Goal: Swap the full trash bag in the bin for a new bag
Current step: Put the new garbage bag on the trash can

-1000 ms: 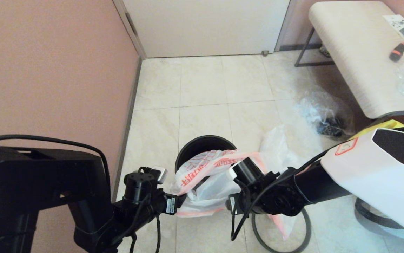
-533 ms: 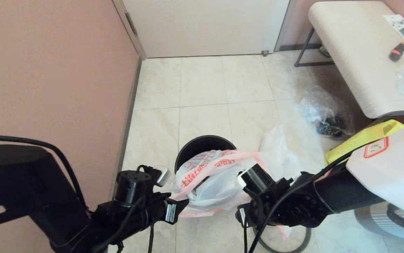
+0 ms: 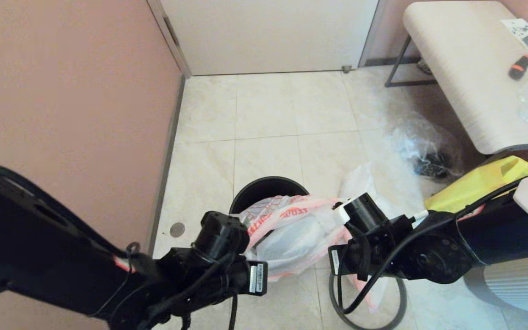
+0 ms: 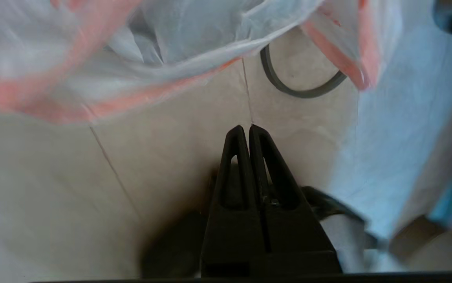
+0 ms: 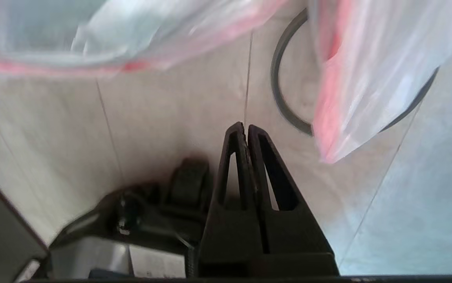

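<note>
The round black bin (image 3: 264,189) stands on the tiled floor. A white bag with red print (image 3: 291,233) lies across its near rim and spills toward me. The dark grey hoop (image 3: 385,316) rests on the floor near the bin's right side and also shows as the hoop (image 4: 300,92) and the hoop (image 5: 279,90) in the wrist views. My left gripper (image 4: 246,127) is shut with nothing in it, close to the bag (image 4: 92,78) but apart from it. My right gripper (image 5: 245,126) is likewise shut and empty beside a hanging flap of the bag (image 5: 351,90). In the head view the arms hide both sets of fingers.
A clear bag holding dark rubbish (image 3: 424,153) lies on the floor by the bench (image 3: 465,73). A thin white bag (image 3: 360,181) lies behind my right wrist, and a yellow shopping bag (image 3: 475,188) stands to its right. The wall (image 3: 62,114) runs close on the left.
Both grippers have gone from open to shut. The left arm has swung right, in against the bag; the right wrist has drawn rightward. The bag's mouth has shifted slightly right.
</note>
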